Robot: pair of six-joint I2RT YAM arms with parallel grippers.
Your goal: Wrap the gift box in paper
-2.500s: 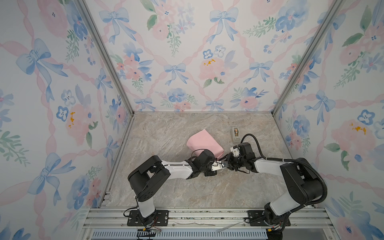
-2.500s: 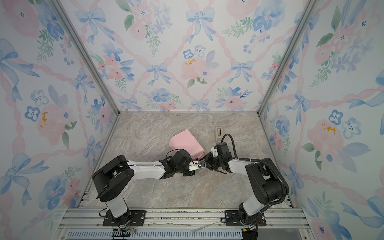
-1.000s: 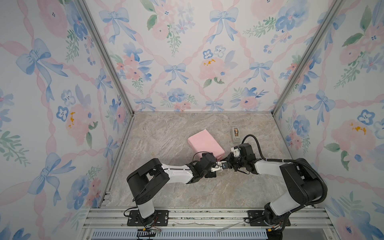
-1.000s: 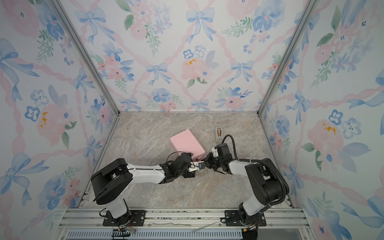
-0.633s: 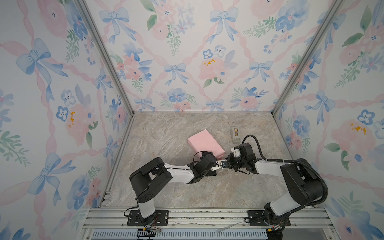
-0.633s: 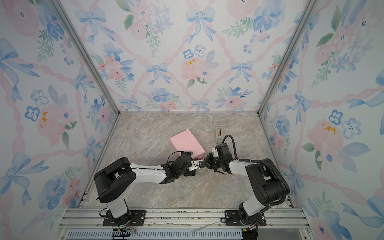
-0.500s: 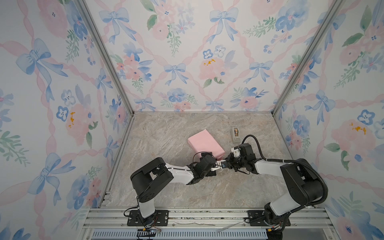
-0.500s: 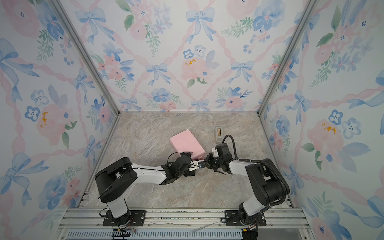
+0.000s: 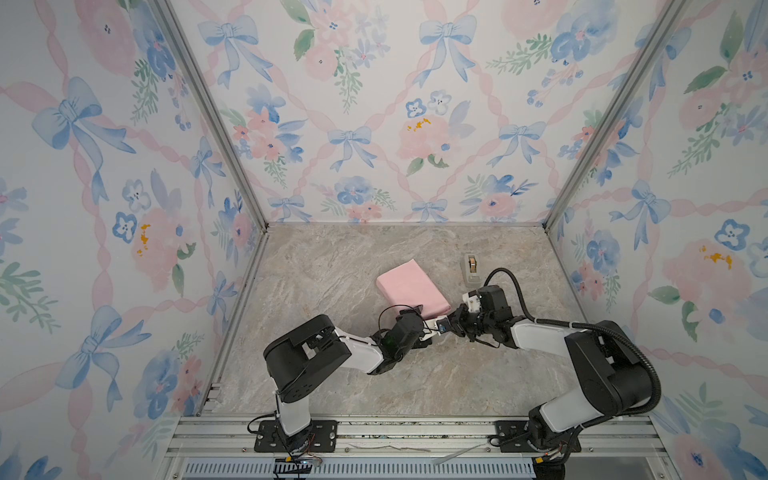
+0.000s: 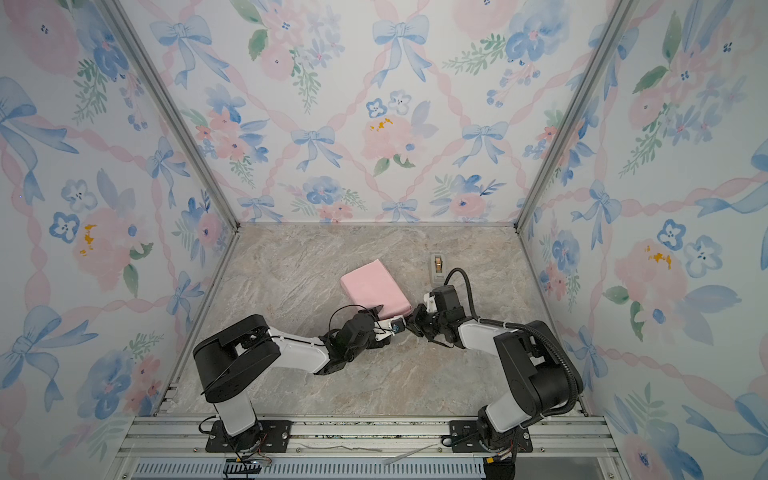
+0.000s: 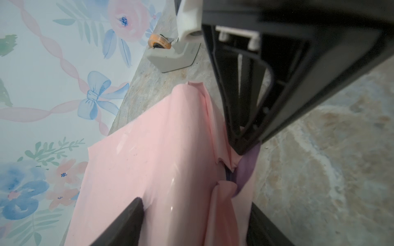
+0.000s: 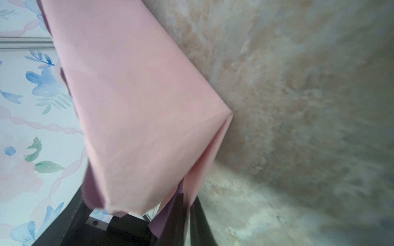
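paper, top views: the paper [image 9: 411,289] [image 10: 376,291] lies as a pink parcel on the table [image 9: 332,266], with left fingers [image 9: 417,309] and right fingers [image 9: 457,315] at one end of it.
left fingers, left wrist view: wide apart [image 11: 128,223], the folded end between them.
right fingers, right wrist view: almost together [image 12: 180,213], lilac flap against them; hold unclear.
gift box: hidden inside the paper.
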